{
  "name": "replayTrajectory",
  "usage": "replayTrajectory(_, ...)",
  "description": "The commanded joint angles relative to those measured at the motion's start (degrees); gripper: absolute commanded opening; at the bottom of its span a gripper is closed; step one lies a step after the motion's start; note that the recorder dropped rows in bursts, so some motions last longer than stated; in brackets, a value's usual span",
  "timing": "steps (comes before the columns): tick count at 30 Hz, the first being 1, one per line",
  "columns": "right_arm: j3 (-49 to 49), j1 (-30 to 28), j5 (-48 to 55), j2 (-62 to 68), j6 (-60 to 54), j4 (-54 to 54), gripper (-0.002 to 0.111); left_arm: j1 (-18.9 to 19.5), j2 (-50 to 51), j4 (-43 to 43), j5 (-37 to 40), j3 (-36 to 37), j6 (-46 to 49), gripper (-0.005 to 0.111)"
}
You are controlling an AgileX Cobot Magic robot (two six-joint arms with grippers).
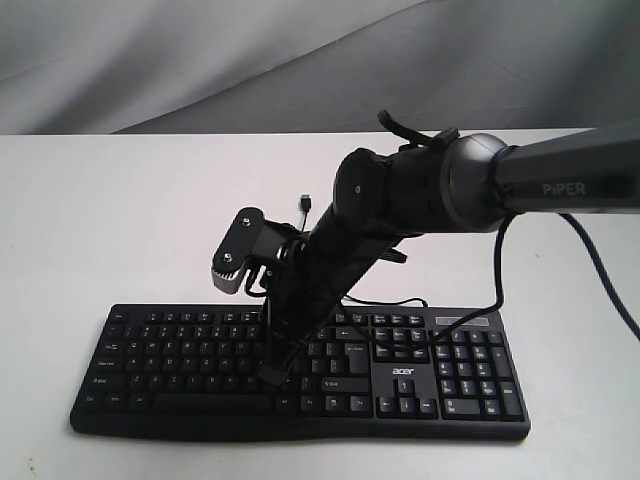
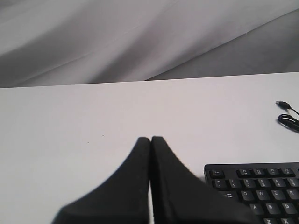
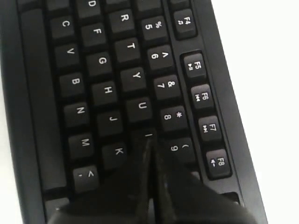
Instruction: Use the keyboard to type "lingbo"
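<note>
The black keyboard (image 1: 200, 350) lies near the table's front edge, its white "acer" logo by the arrow keys. My right gripper (image 1: 272, 374) reaches across from the right and points steeply down into the letter block. In the right wrist view this gripper (image 3: 149, 141) is shut, holds nothing, and its tip rests on the I key (image 3: 148, 134), between U and 9. My left gripper (image 2: 150, 139) is shut and empty above bare table, beside the keyboard's Esc corner (image 2: 216, 173). It does not show in the exterior view.
The keyboard's thin black cable (image 2: 287, 117) ends in a loose USB plug (image 1: 306, 203) on the table behind the keyboard. The white table (image 1: 100, 220) extends back to a grey cloth backdrop (image 1: 200, 60). The right arm's cable (image 1: 600, 280) hangs over the number pad side.
</note>
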Motion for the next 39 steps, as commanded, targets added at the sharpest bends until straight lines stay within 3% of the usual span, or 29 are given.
replayTrajectory(1, 0.3, -0.2, 0.2, -0.1, 0.0, 0.4, 0.0, 0.1, -0.2, -0.2, -0.3, 0.3, -0.1, 0.0)
replayTrajectory(23, 0.3, -0.1, 0.0, -3.8, 0.1, -2.2, 0.0, 0.1, -0.2, -0.2, -0.3, 0.3, -0.1, 0.0)
replayTrajectory(39, 0.3, -0.2, -3.0, -31.8, 11.1, -8.8, 0.0, 0.1, -0.2, -0.2, -0.3, 0.3, -0.1, 0.0)
